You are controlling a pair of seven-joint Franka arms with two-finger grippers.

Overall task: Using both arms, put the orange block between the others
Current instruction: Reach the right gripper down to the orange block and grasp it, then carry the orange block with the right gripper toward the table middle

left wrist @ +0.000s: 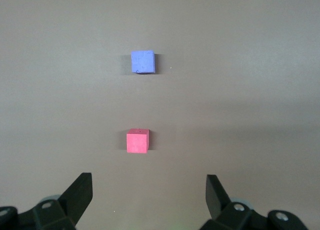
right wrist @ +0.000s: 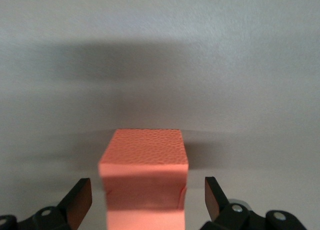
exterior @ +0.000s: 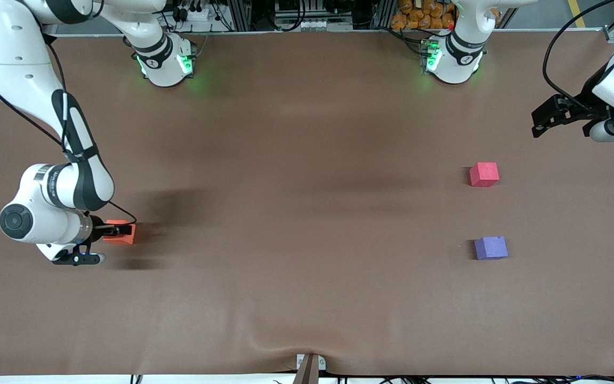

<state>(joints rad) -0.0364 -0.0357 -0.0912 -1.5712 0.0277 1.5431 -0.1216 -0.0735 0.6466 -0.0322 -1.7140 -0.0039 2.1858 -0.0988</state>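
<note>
Right gripper [exterior: 118, 231] is down at the orange block [exterior: 121, 232], which sits on the brown table [exterior: 307, 213] near the right arm's end. The fingers [right wrist: 80, 200] stand wide on either side of the cube, apart from its faces: nothing grasped yet. This looks like the pick-up step; next the jaws need to squeeze in squarely. A cube has no long axis; its sides run parallel with the fingers. Left gripper [exterior: 539, 125] waits released, up near the left arm's end, overlooking the red-pink cube [exterior: 484, 174] and the purple-blue cube [exterior: 491, 248].
</note>
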